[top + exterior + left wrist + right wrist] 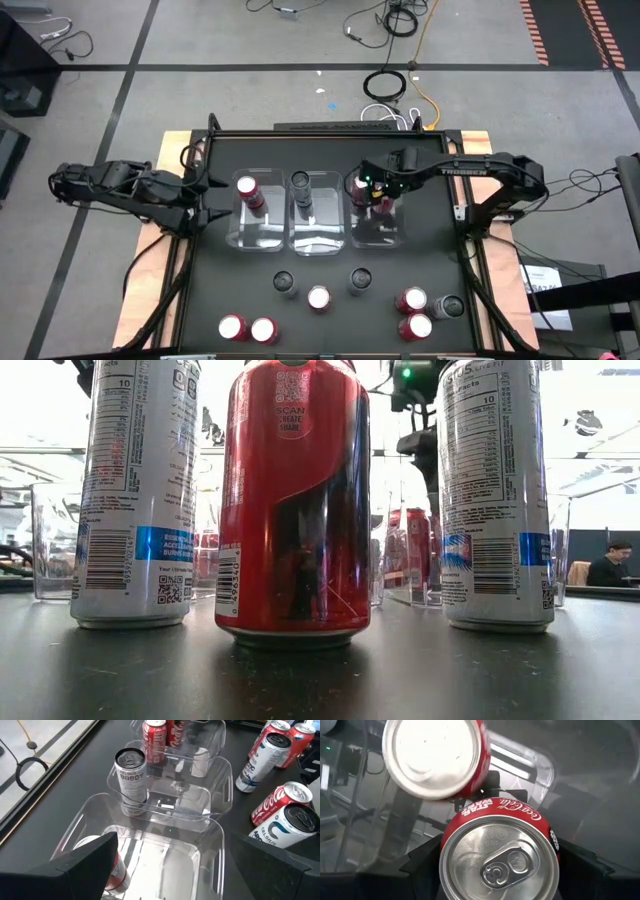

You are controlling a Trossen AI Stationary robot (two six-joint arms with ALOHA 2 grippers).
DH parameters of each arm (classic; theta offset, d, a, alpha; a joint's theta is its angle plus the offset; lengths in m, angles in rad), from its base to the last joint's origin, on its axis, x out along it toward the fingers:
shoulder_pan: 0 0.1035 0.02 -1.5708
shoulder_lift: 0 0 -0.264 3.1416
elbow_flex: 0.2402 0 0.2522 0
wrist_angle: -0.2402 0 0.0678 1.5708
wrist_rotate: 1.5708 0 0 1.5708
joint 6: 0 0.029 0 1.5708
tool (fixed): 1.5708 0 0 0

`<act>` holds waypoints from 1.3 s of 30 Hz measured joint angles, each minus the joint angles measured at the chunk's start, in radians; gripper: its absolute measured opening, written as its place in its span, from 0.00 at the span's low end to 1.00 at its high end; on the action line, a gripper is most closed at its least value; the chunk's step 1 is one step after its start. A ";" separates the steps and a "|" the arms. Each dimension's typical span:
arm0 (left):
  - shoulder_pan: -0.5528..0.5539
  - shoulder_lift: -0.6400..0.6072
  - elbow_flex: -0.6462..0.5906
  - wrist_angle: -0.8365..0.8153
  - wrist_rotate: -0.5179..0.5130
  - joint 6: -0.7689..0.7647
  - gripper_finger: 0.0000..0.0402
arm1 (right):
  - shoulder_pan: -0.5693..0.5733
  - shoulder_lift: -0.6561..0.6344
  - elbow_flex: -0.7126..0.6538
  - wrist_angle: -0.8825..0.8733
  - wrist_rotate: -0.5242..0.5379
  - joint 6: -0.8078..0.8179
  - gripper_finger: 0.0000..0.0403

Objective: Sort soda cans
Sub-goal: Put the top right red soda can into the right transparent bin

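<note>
Three clear bins stand in a row mid-table. The left bin [262, 232] holds a red soda can [247, 190], the middle bin [318, 240] a silver, dark-topped can [131, 780]. Over the right bin [392, 236], my right gripper [383, 200] is shut on a red can [500, 865], beside another red can [432, 755] that stands in that bin with its plain end up. My left gripper [208, 213] stands open just outside the left bin's left wall, nothing between its fingers. Several loose red and dark-topped cans stand near the table's front edge. My right gripper pinches the red can by its side wall just under the top rim [446, 851], one finger on each side. The fingers come from above and point down. The can is upright, tab end up, inside the right bin; whether its base touches the bin floor I cannot tell.
Loose cans: two red ones [248, 329] at front left, a row of dark, red and dark [319, 297] at front middle, two red and one dark [449, 306] at front right. Three of them fill the low view [295, 500]. A person sits beyond the table [612, 565].
</note>
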 joint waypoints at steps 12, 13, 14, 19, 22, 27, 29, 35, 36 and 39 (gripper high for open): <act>0.000 0.000 0.000 -0.002 0.027 0.000 0.97 | -0.136 -0.045 -0.073 0.085 -0.042 -0.109 0.72; 0.000 0.000 0.000 -0.002 0.027 -0.001 0.97 | -0.144 -0.054 -0.083 0.095 -0.041 -0.110 0.72; 0.000 0.000 0.000 -0.002 0.027 -0.001 0.97 | -0.151 -0.062 -0.090 0.101 -0.044 -0.110 0.72; 0.000 0.000 0.000 -0.001 0.027 -0.001 0.97 | -0.180 -0.076 -0.129 0.140 -0.055 -0.132 0.72; 0.000 0.000 0.000 0.000 0.028 -0.001 0.97 | -0.194 -0.077 -0.157 0.194 -0.092 -0.140 0.74; 0.000 0.001 0.000 0.030 0.027 -0.011 0.97 | -0.192 -0.076 -0.178 0.206 -0.060 -0.121 0.80; 0.000 0.000 0.000 0.029 0.027 -0.026 0.97 | -0.193 -0.076 -0.178 0.209 -0.059 -0.122 0.82; 0.000 0.001 0.000 0.030 0.027 -0.028 0.97 | -0.192 -0.077 -0.177 0.209 -0.057 -0.134 0.86; 0.000 0.001 0.000 0.033 0.027 -0.028 0.97 | -0.193 -0.077 -0.177 0.209 -0.058 -0.135 0.86; 0.000 0.000 0.000 0.047 0.027 -0.028 0.97 | -0.193 -0.078 -0.177 0.209 -0.059 -0.132 0.86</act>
